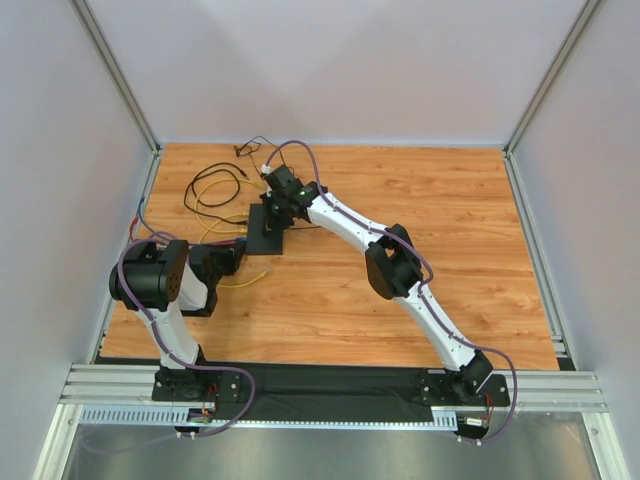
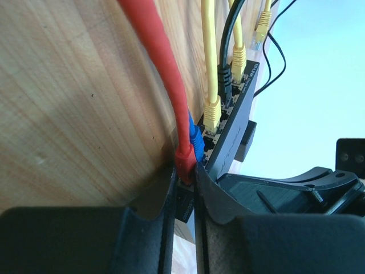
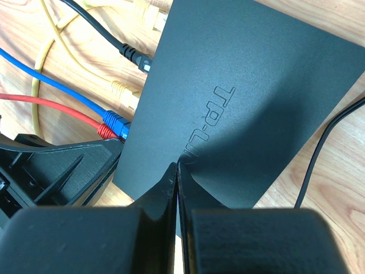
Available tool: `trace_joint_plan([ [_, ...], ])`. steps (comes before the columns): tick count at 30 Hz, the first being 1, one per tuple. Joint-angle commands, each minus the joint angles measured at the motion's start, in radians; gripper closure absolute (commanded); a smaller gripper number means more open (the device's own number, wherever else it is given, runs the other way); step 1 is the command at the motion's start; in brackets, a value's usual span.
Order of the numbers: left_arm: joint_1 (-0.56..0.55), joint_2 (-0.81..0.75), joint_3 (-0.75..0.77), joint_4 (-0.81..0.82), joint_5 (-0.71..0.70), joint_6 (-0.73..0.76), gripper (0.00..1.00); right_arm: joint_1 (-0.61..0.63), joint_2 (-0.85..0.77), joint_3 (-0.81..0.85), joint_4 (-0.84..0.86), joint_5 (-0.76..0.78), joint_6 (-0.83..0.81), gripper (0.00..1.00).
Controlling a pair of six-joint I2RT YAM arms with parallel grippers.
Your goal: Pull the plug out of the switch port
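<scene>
Nearest, the left end effector [image 2: 183, 172] had its jaws pinched on the red plug [image 2: 183, 158]. The plug sat in the end socket of the switch [image 3: 239, 97], which lay flat toward the far left of the worktop [image 1: 420, 300]. A good pull would likely run straight out of the socket, with the latch squeezed and no twisting against the blue plug [image 2: 195, 136] just beside it. The right end effector [image 3: 177, 171], shut and empty, pressed down on the lid to steady it. Embossed there was "TP-LI", the rest hidden.
</scene>
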Motion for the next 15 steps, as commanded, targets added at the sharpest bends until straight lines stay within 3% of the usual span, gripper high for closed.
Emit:
trace_joint_plan([
  [1,-0.001,0.012,0.022,-0.008,-0.004,0.035,0.82,-0.012,0.064,-0.038,-0.156,0.100,-0.063,0.99],
  [4,0.000,0.006,0.017,-0.008,-0.013,0.047,0.99,-0.014,0.075,-0.023,-0.170,0.105,-0.060,1.00],
  [10,0.017,-0.014,-0.010,-0.015,-0.042,0.019,1.00,-0.014,0.100,0.016,-0.208,0.116,-0.052,1.00],
  [15,0.022,0.095,-0.040,0.185,-0.037,-0.039,1.00,-0.015,0.110,0.033,-0.220,0.137,-0.060,1.00],
])
